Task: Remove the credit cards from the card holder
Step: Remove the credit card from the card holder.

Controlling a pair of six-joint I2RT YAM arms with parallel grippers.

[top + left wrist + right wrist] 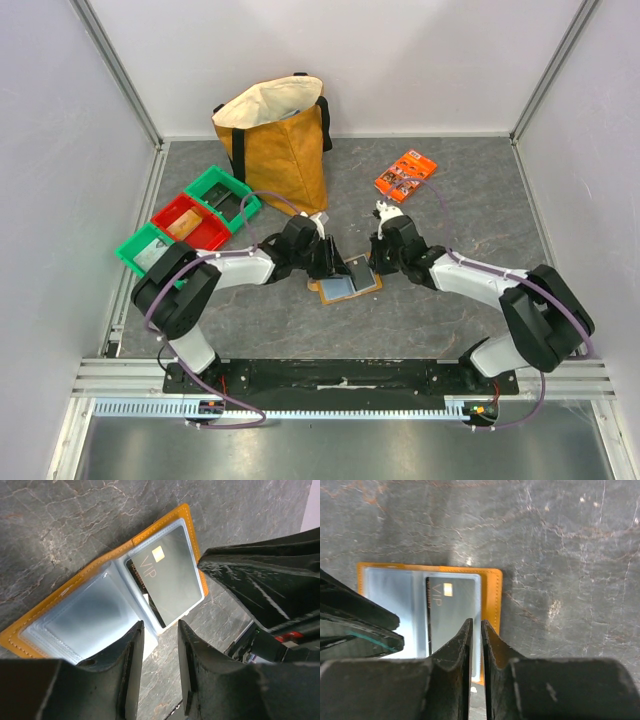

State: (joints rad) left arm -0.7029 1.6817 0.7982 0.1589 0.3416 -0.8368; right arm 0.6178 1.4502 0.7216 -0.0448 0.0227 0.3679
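The card holder [90,612] lies open and flat on the table [480,220], between the two arms and close to both. Its tan outside faces down and its pale clear pockets face up. In the top view its long axis runs left to right, with the right end turned a little away from the arm bases. The left pocket looks empty. The right pocket holds a dark card [172,580] marked "VIP", with a gold chip. The card's long axis lies across the holder's length, and its chip end points away from both claws. A dark strip with small print shows along one long edge of the card; whether that is a second card cannot be told.

The left claw [160,630] sits at the holder's near edge by the fold, its fingers a small way apart and gripping nothing. The right claw [476,627] is over the card's outer part with only a thin slit between its fingers. Whether it pinches the card or pocket cannot be told.

At the far left stand three trays: a green tray [205,183] with something dark inside, a red tray [165,215] holding a tan block [184,222], and a second green tray [128,255] with a grey item. A yellow-brown bag [280,150] stands upright with its mouth open and its contents hidden. An orange packet [405,175] lies on the far right.
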